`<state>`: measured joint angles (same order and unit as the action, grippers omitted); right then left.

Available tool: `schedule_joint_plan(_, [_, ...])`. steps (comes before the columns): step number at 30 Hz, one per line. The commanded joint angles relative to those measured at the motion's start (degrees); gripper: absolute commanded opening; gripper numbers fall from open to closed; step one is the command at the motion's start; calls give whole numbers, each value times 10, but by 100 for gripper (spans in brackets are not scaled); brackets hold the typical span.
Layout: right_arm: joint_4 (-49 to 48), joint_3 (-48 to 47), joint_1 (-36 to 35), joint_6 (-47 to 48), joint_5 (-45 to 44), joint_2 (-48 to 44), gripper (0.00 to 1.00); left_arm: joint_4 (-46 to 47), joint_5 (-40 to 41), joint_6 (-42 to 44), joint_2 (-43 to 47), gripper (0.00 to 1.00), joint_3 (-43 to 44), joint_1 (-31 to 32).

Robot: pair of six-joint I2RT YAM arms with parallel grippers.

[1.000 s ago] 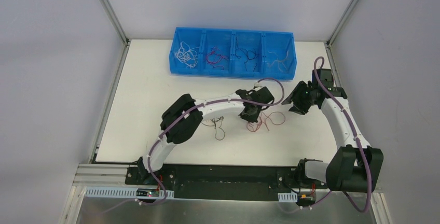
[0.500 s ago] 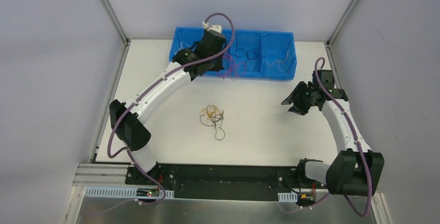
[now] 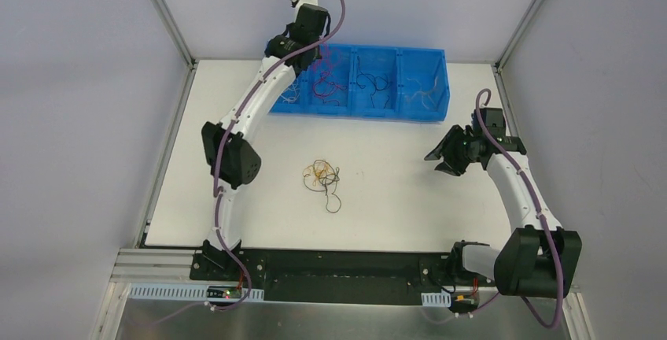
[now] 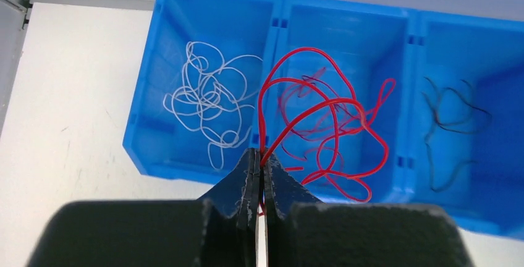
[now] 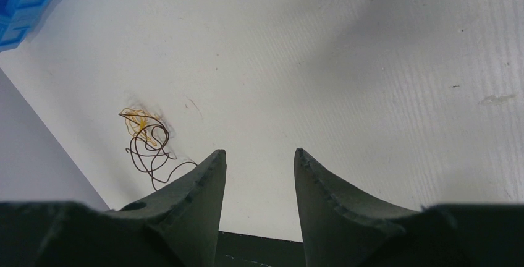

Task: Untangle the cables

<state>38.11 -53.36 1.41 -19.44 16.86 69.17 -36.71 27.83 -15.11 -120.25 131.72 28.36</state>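
Observation:
My left gripper [image 4: 261, 152] is shut on a looping red cable [image 4: 321, 103], which hangs over the second compartment of the blue bin [image 4: 142, 149]. In the top view the left gripper [image 3: 316, 55] reaches over the bin's back left part. White cables [image 4: 207, 97] lie in the first compartment and black cables [image 4: 454, 118] in the third. A small tangle of orange and dark cables [image 3: 322, 176] lies mid-table, and shows again as the tangle [image 5: 147, 137] in the right wrist view. My right gripper [image 3: 435, 160] hovers open at the right, nothing between its fingers [image 5: 213, 174].
The blue bin [image 3: 362, 112] stands along the back of the white table, with thin tan strands [image 3: 425, 92] in its fourth compartment. Metal frame posts and grey walls close in both sides. The black base rail [image 3: 346, 273] runs along the near edge.
The left arm has carried the red cable from the middle of the table back to the bin, then risen higher over it. The right arm has barely moved.

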Motion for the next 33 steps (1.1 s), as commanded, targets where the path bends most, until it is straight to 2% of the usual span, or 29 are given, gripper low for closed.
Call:
schedule_joint_plan(1, [-14,7,-1,-2,11,-11,47,-11,27,48,-66,0,83,-15])
schedule_joint_plan(2, [-16,7,-1,-1,12,-7,47,-9,17,47,-80,0,94,-19])
schedule_joint_plan(3, [-18,7,-2,-1,14,-5,47,-9,-1,39,-91,5,99,-24])
schedule_joint_plan(4, [-19,6,-3,-1,17,0,47,-9,-24,28,-98,21,99,-30])
schedule_joint_plan(6, [-20,3,-8,-1,22,6,48,-9,-72,14,-100,45,87,-35])
schedule_joint_plan(9, [-26,5,-25,-3,32,5,51,-8,-144,8,-74,58,56,-36])
schedule_joint_plan(11, [-31,8,-47,-9,38,0,53,-8,-178,2,-35,63,16,-35])
schedule_joint_plan(16, [-45,8,-154,-45,31,1,60,-6,-266,-33,154,72,-188,-36])
schedule_joint_plan(21, [-82,3,-280,-97,-10,46,65,43,-354,-68,355,75,-497,-37])
schedule_joint_plan(24, [-119,-8,-347,-128,-28,96,66,96,-391,-93,448,76,-650,-36])
schedule_joint_plan(28, [-151,-64,-414,-149,-49,183,67,169,-441,-118,496,76,-768,-38])
schedule_joint_plan(33, [-164,-141,-474,-162,-67,286,68,202,-428,-114,445,72,-790,-38])
